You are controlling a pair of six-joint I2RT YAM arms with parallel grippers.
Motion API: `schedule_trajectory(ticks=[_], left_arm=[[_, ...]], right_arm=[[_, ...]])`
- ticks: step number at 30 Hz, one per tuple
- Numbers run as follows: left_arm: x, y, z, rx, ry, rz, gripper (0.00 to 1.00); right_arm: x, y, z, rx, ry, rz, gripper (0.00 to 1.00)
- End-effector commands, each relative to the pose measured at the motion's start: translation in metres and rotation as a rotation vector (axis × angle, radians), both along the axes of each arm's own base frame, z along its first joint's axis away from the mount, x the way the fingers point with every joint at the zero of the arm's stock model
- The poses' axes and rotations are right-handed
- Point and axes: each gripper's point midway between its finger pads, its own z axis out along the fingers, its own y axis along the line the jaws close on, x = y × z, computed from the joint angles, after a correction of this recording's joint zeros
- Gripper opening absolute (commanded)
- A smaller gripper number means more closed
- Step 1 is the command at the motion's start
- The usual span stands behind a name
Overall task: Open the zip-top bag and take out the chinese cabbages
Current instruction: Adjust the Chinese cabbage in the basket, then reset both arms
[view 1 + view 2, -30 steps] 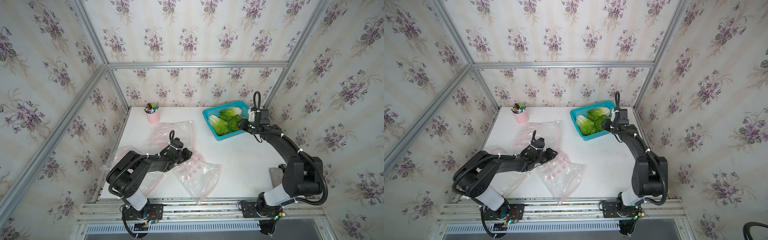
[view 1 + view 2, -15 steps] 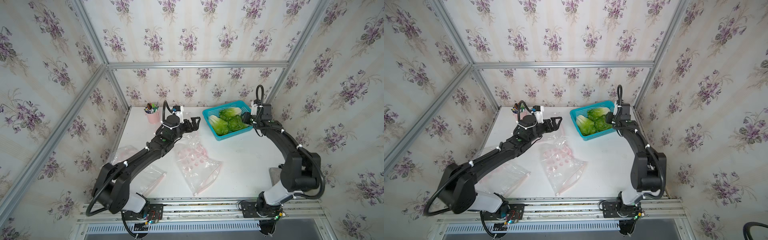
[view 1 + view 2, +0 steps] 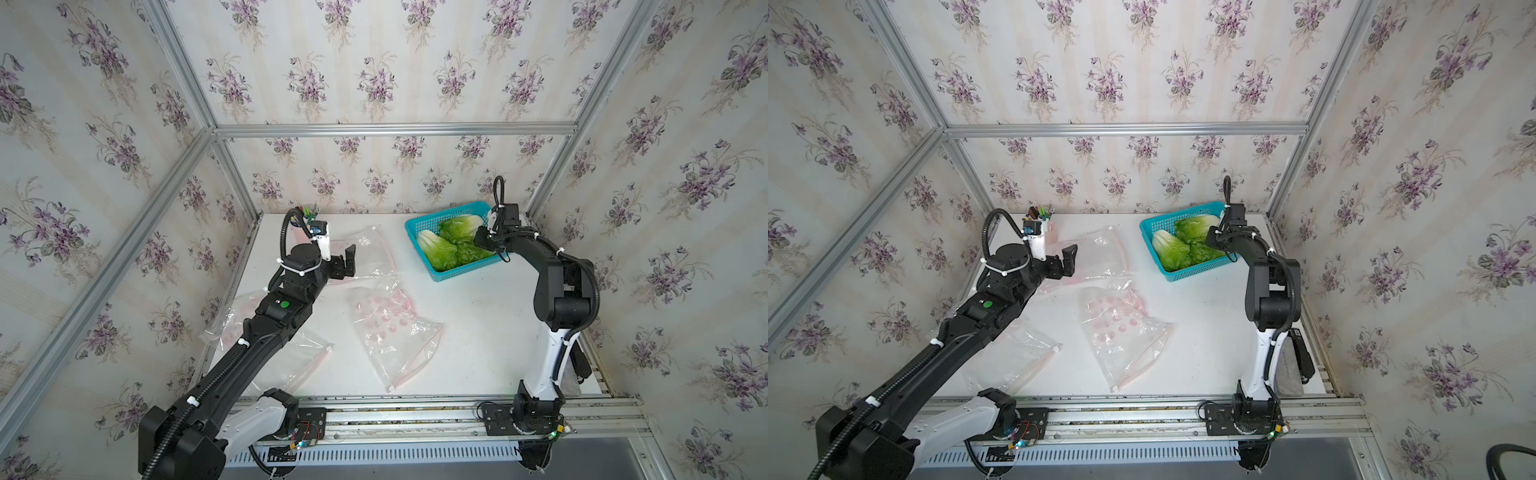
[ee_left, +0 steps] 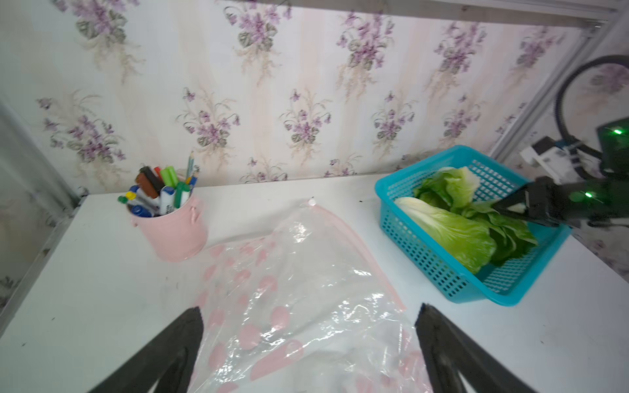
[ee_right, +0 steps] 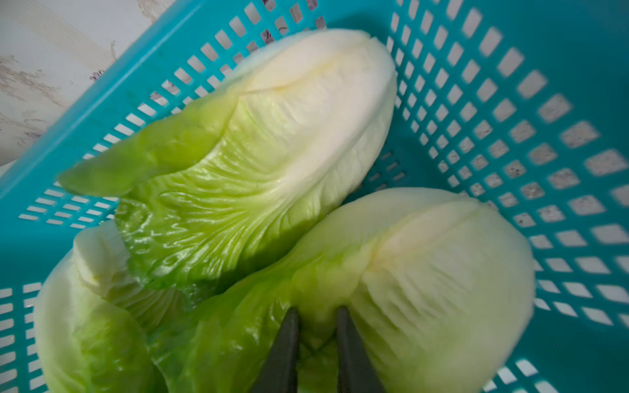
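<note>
Up close, right gripper (image 5: 318,314) pinches cabbage (image 5: 425,272) (top views hide the grip)

Bright, even light — faint shadows.
Glare streaked the clear pink-spotted plastic bag (image 4: 306,272); the turquoise perforated plastic basket (image 5: 561,136) blurred in the right wrist view.

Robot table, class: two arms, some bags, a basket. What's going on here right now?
All three cabbages already lie in the blue basket. The right tool is down among them, nearly closed at one head; whether it pinches it is unclear. The left tool hangs wide open above an empty zip bag. Two other bags lie on the white table.
</note>
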Motion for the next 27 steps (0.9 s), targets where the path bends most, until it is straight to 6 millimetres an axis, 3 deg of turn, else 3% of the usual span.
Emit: schedule_trajectory(ticks=[1,4,9,12,14,16,17,19,20,21,23,27], left_arm=[[0.011,0.019,-0.011,-0.156,0.052,0.03,1.0],[0.019,0.03,-0.017,-0.228,0.078,0.009,0.99],[0.023,0.036,0.002,-0.157,-0.059,-0.027,1.0],[0.022,0.044,0.016,-0.129,-0.152,-0.012,1.0],[0.022,0.053,0.02,-0.126,-0.209,0.021,1.0],[0.022,0.063,0.015,-0.126,-0.246,0.068,0.99],[0.022,0.07,0.012,-0.129,-0.264,0.105,1.0],[0.022,0.082,-0.001,-0.136,-0.271,0.161,1.0],[0.022,0.086,-0.01,-0.134,-0.262,0.18,0.99],[0.022,0.089,-0.019,-0.124,-0.249,0.189,1.0],[0.021,0.095,-0.04,-0.095,-0.232,0.212,1.0],[0.023,0.111,-0.071,-0.047,-0.218,0.283,0.99]], right_arm=[[-0.024,-0.01,-0.029,-0.05,0.109,-0.018,0.18],[-0.024,-0.007,0.003,-0.049,0.004,0.004,0.2],[-0.038,-0.001,0.125,-0.045,-0.363,0.038,0.4],[-0.07,-0.004,0.18,-0.102,-0.61,0.049,0.5],[-0.104,-0.005,0.197,-0.158,-0.797,0.065,0.56],[-0.139,-0.003,0.2,-0.218,-0.979,0.091,0.63],[-0.16,-0.002,0.196,-0.24,-1.069,0.099,0.71],[-0.187,-0.004,0.187,-0.256,-1.166,0.076,0.73],[-0.191,-0.004,0.175,-0.257,-1.147,0.081,0.77],[-0.19,-0.004,0.163,-0.254,-1.106,0.087,0.99],[-0.185,-0.002,0.139,-0.249,-1.026,0.104,1.0],[-0.181,-0.011,0.114,-0.266,-0.99,0.053,1.0]])
